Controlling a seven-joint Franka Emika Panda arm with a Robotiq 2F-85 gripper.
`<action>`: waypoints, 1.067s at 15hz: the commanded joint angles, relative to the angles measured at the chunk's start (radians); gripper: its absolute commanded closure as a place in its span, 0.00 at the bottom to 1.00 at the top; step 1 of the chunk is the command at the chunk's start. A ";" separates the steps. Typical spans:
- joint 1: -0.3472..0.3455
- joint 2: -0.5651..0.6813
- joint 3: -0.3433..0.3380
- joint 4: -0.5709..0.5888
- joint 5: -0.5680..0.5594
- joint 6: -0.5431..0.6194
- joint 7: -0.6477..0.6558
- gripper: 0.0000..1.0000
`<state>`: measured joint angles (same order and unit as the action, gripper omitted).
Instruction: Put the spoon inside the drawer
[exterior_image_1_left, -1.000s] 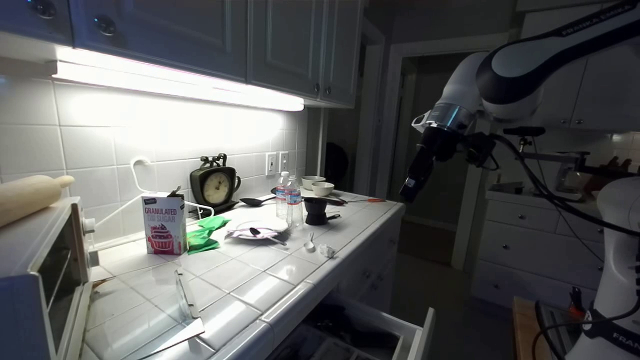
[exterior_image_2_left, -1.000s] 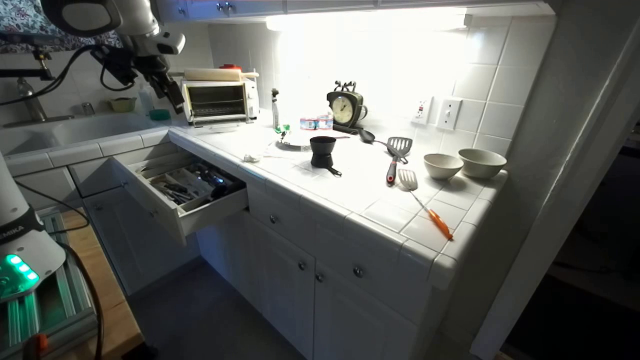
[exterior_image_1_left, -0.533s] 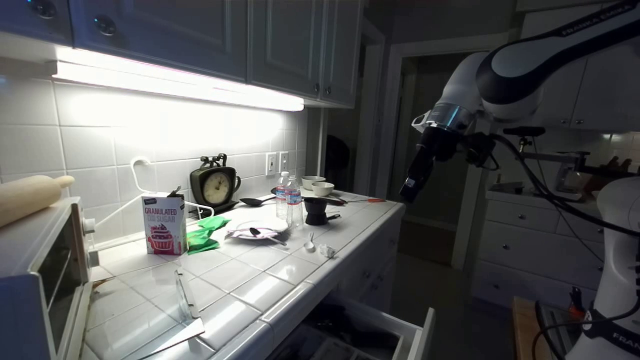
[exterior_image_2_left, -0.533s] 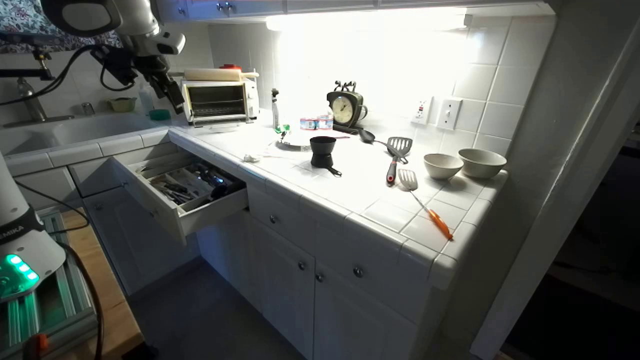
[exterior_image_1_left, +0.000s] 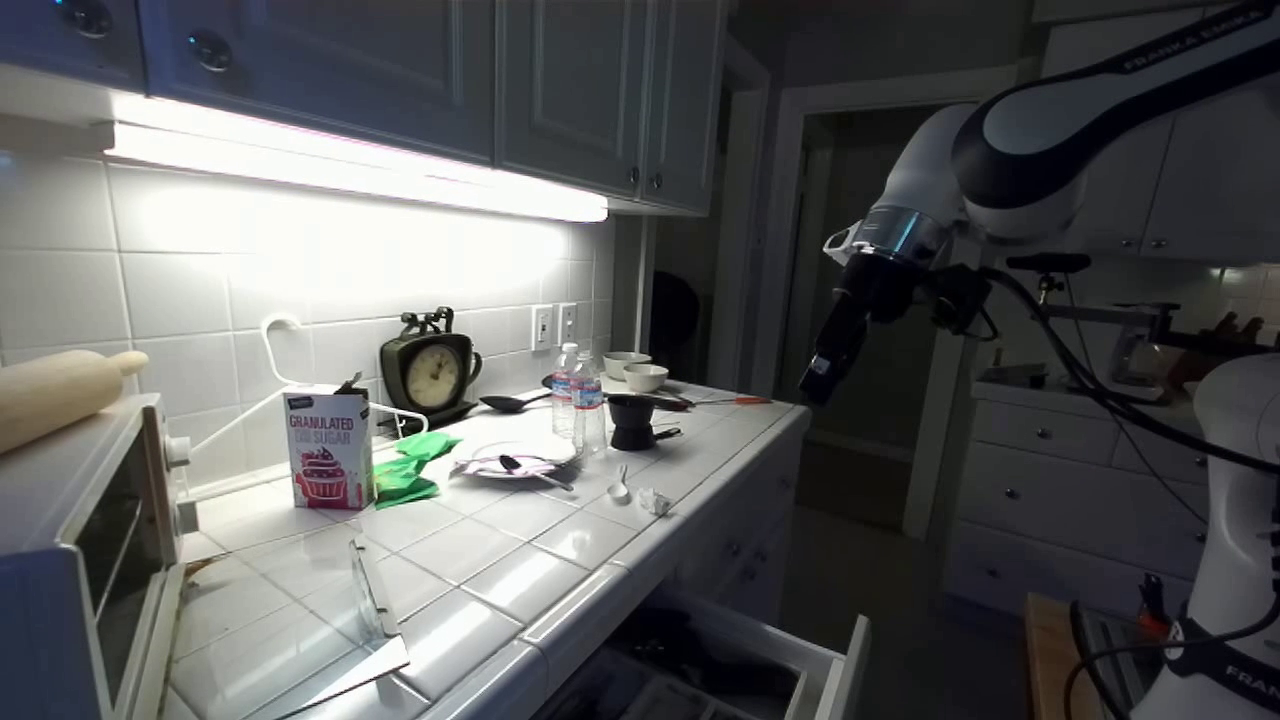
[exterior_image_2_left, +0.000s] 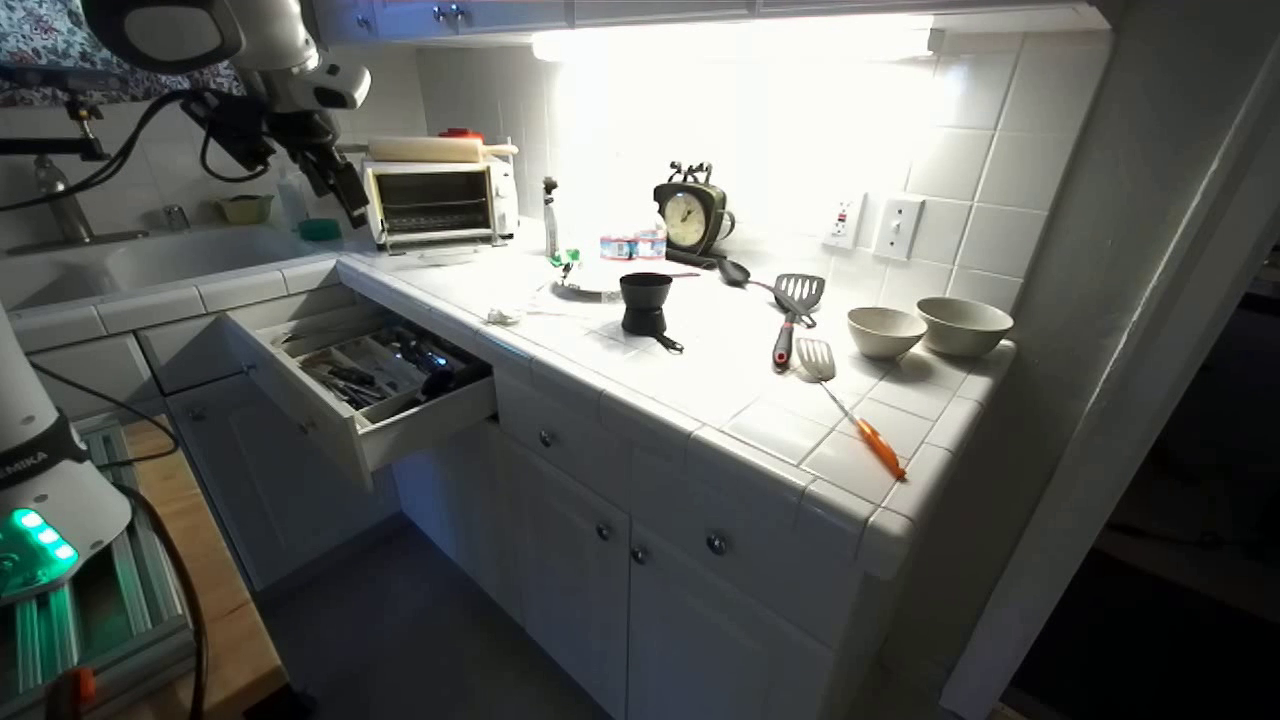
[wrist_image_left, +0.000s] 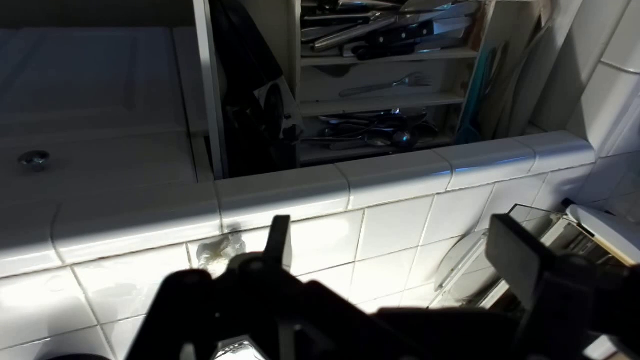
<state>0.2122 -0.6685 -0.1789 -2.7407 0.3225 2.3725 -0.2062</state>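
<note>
Nothing moved: empty pincer (wrist_image_left: 392, 239) spread wide; one drawer (exterior_image_2_left: 430, 426) out; two bowls (exterior_image_2_left: 886, 340), two bottles (exterior_image_1_left: 589, 402).

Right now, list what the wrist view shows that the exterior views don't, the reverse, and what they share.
Only the wrist view plainly shows the gripper open and a fork inside the drawer. Only the outside cameras plainly show two bowls, in both exterior views, and the spoon partly on the plate, in an exterior view. All share the open drawer and a crumpled scrap on the tiled counter.
</note>
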 joint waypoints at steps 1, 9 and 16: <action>-0.019 0.002 0.018 0.003 0.015 -0.006 -0.011 0.00; -0.041 0.035 0.045 0.012 -0.002 0.064 0.024 0.00; -0.009 0.150 0.082 0.037 0.003 0.186 0.033 0.00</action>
<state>0.1826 -0.5892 -0.0989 -2.7387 0.3222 2.5523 -0.1542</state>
